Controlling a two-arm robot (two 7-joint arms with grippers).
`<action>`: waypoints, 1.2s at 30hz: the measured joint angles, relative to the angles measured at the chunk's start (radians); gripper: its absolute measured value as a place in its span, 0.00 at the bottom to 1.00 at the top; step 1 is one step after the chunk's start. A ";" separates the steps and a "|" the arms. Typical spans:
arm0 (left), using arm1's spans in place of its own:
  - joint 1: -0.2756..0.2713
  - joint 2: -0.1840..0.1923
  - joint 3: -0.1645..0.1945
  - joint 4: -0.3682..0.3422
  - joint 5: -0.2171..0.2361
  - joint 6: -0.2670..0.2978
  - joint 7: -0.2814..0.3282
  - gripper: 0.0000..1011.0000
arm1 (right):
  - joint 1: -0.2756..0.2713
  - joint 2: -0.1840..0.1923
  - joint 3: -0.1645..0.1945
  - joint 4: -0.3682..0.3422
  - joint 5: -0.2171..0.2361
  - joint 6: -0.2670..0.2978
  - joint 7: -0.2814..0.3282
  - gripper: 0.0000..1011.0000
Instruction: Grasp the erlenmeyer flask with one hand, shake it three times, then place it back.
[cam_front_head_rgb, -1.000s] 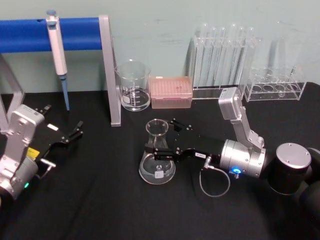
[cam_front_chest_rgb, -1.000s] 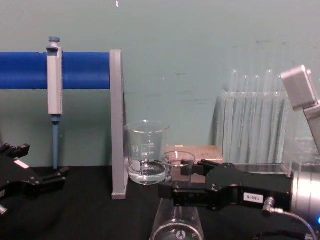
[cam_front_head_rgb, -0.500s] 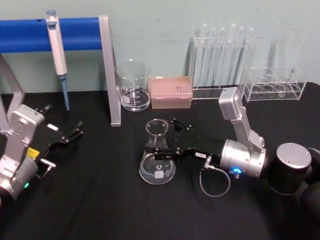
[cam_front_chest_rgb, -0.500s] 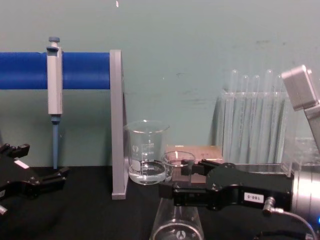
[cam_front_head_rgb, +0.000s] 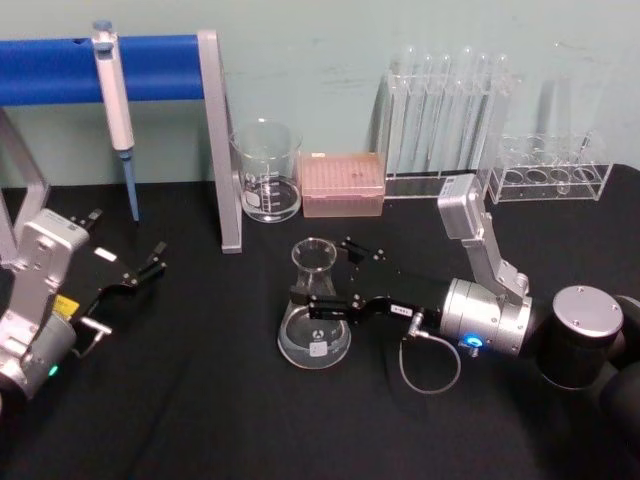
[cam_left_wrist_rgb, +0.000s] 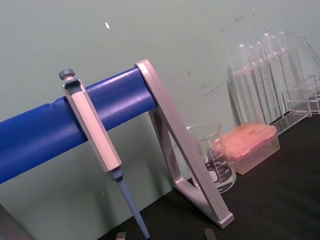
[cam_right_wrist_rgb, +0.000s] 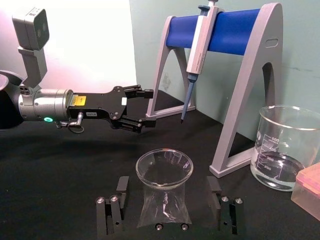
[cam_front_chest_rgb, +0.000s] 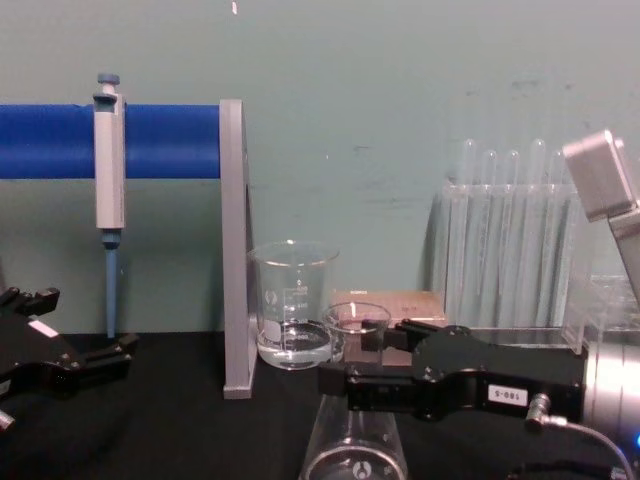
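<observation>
The erlenmeyer flask (cam_front_head_rgb: 314, 335) stands upright on the black worktop (cam_front_head_rgb: 200, 410), near its centre, with its base flat on the surface and a small white mark facing the near side. It sits nearer than the glass beaker (cam_front_head_rgb: 266, 172) and the pink box (cam_front_head_rgb: 342, 184), which stand side by side at the far edge.

We see the right tool (cam_front_head_rgb: 322, 275) reaching in from the right at the height of the flask neck. Its fingers (cam_right_wrist_rgb: 121, 186) are spread apart, one on each side of the neck. The right wrist view shows a clear gap between each finger and the glass, so nothing is clamped.

The left tool (cam_right_wrist_rgb: 149, 108) rests at the left of the worktop, well apart from the flask, with its fingers also spread.

At the far left, a pipette (cam_front_head_rgb: 113, 95) hangs on a stand with a blue bar (cam_front_head_rgb: 160, 67). At the far right, test tubes (cam_front_head_rgb: 445, 110) stand upright in a clear rack.
</observation>
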 joint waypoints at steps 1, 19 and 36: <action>0.000 0.000 0.000 0.000 0.000 0.000 0.000 0.99 | 0.000 0.000 0.000 0.000 0.000 0.000 0.000 0.95; 0.000 0.000 0.000 0.000 0.000 0.000 0.000 0.99 | 0.000 0.000 0.000 0.000 0.000 0.000 0.000 0.46; 0.000 0.000 0.000 0.000 0.000 0.000 0.000 0.99 | 0.000 0.000 0.000 0.000 0.000 0.000 0.000 0.44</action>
